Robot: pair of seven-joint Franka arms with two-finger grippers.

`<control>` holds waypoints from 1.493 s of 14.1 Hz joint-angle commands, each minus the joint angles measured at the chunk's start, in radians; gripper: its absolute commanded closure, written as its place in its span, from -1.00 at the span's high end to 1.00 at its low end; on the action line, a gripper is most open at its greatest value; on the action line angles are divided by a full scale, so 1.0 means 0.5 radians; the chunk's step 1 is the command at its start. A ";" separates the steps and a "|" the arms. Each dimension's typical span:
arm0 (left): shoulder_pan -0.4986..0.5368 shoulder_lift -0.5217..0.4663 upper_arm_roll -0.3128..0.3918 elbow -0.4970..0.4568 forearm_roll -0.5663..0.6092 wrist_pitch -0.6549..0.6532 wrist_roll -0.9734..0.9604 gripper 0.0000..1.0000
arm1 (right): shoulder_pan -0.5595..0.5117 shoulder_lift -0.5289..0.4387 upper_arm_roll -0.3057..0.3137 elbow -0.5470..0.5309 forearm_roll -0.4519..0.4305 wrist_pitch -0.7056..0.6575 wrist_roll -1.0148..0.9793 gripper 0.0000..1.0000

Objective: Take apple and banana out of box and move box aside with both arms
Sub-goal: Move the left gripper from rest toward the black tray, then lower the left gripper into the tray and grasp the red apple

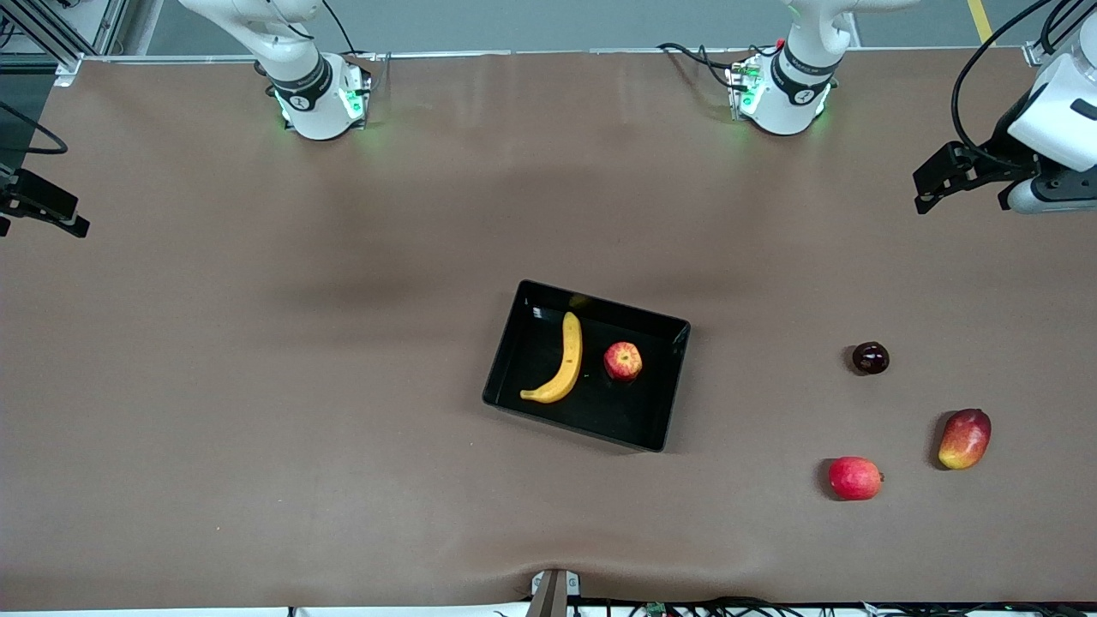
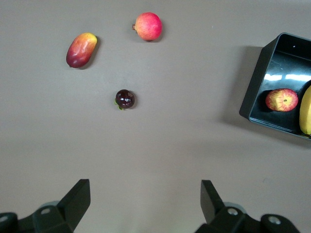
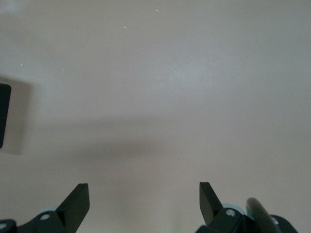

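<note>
The left gripper [image 1: 934,184] is hanging up over the table's edge at the left arm's end, fingers [image 2: 77,199] spread wide and holding nothing, so it's well apart from everything it might care about. The right gripper [image 1: 51,210] is parked over the right arm's end the same way, fingers [image 3: 77,201] splayed and empty too. Both arms just wait there. The black box [image 1: 664,390] sits mid-table with the banana [image 1: 561,364] lying in it, and the red apple [image 1: 623,361] right beside the banana, not touching. Out toward the left arm's end there's a small dark round fruit [image 1: 871,357], then nearer the front camera a red-and-yellow mango [image 1: 964,439] and a red pomegranate [image 1: 854,477], all loose on the brown table [image 1: 257,386].
</note>
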 commanded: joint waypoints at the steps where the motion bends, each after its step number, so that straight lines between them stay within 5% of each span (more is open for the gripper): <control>1: 0.014 0.007 0.002 0.030 -0.019 -0.008 0.038 1.00 | -0.028 -0.020 0.018 -0.001 0.032 -0.019 0.028 1.00; 11: -0.028 0.120 -0.047 0.042 -0.016 0.023 0.008 1.00 | -0.035 -0.011 0.018 -0.001 0.032 -0.016 0.031 1.00; 17: -0.090 0.433 -0.497 0.030 0.006 0.289 -0.485 1.00 | -0.035 -0.008 0.018 -0.001 0.035 -0.013 0.034 1.00; 21: -0.378 0.730 -0.529 0.036 0.226 0.528 -0.939 1.00 | -0.035 -0.005 0.018 0.002 0.035 0.008 0.034 1.00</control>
